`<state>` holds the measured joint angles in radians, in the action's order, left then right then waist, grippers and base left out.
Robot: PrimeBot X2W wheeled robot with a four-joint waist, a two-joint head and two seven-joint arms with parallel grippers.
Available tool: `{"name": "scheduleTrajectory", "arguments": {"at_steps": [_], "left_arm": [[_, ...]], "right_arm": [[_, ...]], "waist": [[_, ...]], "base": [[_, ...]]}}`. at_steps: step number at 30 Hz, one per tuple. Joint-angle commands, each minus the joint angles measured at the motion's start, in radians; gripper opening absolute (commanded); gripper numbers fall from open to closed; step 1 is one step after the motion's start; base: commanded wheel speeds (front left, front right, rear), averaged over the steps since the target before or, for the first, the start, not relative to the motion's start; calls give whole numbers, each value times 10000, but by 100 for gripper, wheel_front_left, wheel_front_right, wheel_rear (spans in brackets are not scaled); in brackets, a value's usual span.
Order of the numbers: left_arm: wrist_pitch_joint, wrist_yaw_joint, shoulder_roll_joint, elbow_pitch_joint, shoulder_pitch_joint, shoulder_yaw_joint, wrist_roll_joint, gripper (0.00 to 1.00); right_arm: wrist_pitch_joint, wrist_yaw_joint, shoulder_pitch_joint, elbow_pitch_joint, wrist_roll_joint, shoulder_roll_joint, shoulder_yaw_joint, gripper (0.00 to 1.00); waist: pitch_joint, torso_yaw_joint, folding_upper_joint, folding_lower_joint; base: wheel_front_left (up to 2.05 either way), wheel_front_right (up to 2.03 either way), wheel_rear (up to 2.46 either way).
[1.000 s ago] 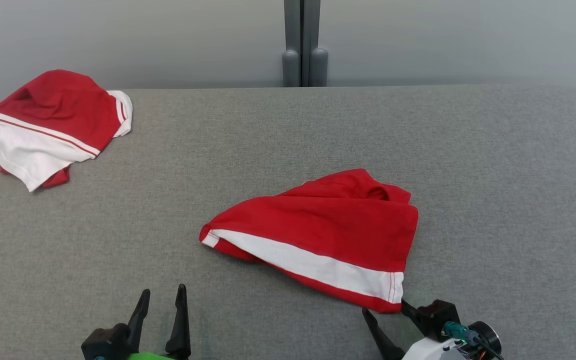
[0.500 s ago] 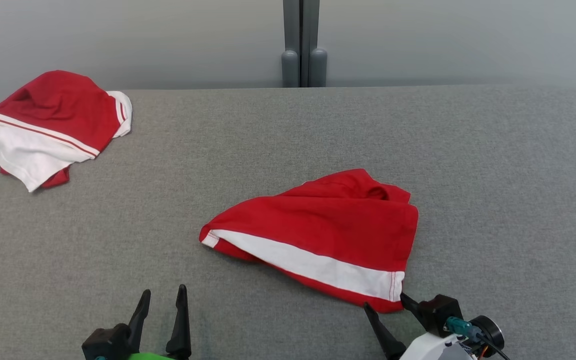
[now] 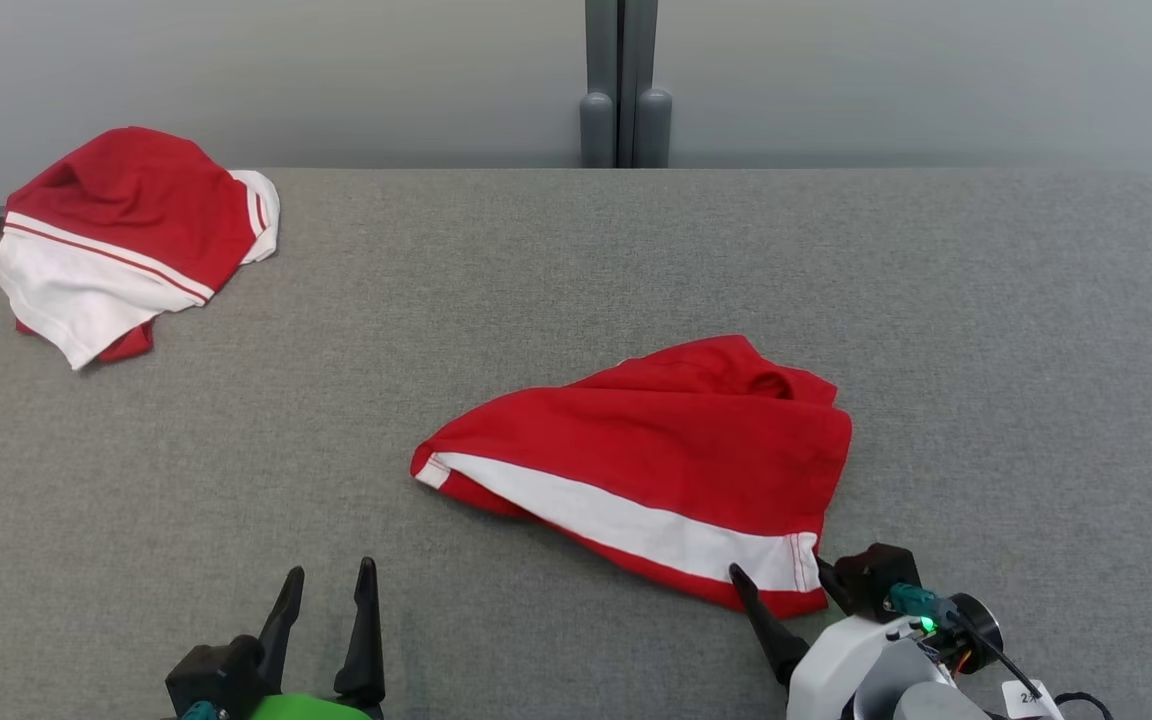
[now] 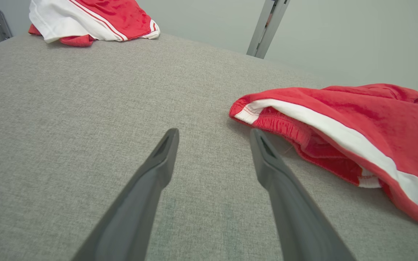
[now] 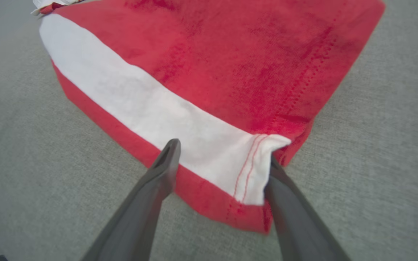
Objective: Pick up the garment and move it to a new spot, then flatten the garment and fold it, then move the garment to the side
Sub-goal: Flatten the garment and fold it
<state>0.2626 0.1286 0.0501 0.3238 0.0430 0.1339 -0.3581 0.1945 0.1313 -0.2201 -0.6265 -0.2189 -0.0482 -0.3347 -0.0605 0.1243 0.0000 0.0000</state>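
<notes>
The crumpled red garment with a broad white stripe [image 3: 656, 470] lies on the grey fabric-covered counter [image 3: 496, 280], a little right of centre in the head view. It is bunched over itself, so its lower layers and its true outline are hidden. In the left wrist view an elasticated red edge shows under the stripe, and the garment's right side runs off the frame.

The right end effector [image 3: 779, 578] sits at the lower right of the head view with its two dark fingers spread wide. They stand on either side of the garment's lower right corner without pinching it. In the right wrist view the tip of one finger [image 5: 165, 163] lies in front of the red hem. The tip of the other finger is hidden behind the stitched white corner. Whether either finger presses on the cloth is hard to tell. The pale wrist behind it is cut off by the bottom edge.

The left end effector [image 3: 330, 568] is at the lower left, fingers also spread with nothing between them, over bare counter and well apart from the garment. Its body is cropped by the frame.

A second red-and-white folded garment [image 3: 126, 230] rests at the counter's upper left corner, partly overhanging the edge. Behind the counter a grey upright post [image 3: 621, 80] stands against a pale wall [image 3: 936, 80]. Nothing lies between the end effectors and the garment.
</notes>
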Motion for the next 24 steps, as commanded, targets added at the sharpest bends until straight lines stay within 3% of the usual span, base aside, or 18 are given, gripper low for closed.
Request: {"name": "scheduleTrajectory", "arguments": {"at_steps": [1,3,5,8,9,10,17,24], "left_arm": [[33,33,6,-37,-135,5,65,100],[33,33,8,-55,-120,-4,69,100],[33,33,8,-75,-108,-17,69,100],[33,33,8,-89,-104,25,73,100],[33,33,6,-77,-129,73,84,100],[33,33,6,-53,-179,130,71,100],[33,33,86,353,-751,719,-786,100],[-248,33,383,1733,-1830,1807,-2984,100]], "right_arm": [[110,-12,-153,-145,-130,-43,1,100],[172,-12,-237,-330,-258,-43,31,100],[205,-11,-315,-517,-345,-43,22,46],[307,-11,-425,-729,-509,-43,39,23],[327,-11,-440,-773,-548,-43,18,5],[354,-11,-456,-844,-584,-42,-30,0],[529,-12,-679,-929,-738,-42,89,0],[623,-11,-833,-1041,-408,-46,488,0]], "waist": [[4,45,0,0],[11,68,0,0],[13,75,0,0],[7,42,0,0],[3,25,0,0],[-4,-1,0,0],[-68,-162,0,0],[-75,-349,0,0]], "base": [[0,0,0],[0,0,0],[0,0,0],[0,0,0],[0,0,0],[0,0,0],[0,0,0],[0,0,0]]}}
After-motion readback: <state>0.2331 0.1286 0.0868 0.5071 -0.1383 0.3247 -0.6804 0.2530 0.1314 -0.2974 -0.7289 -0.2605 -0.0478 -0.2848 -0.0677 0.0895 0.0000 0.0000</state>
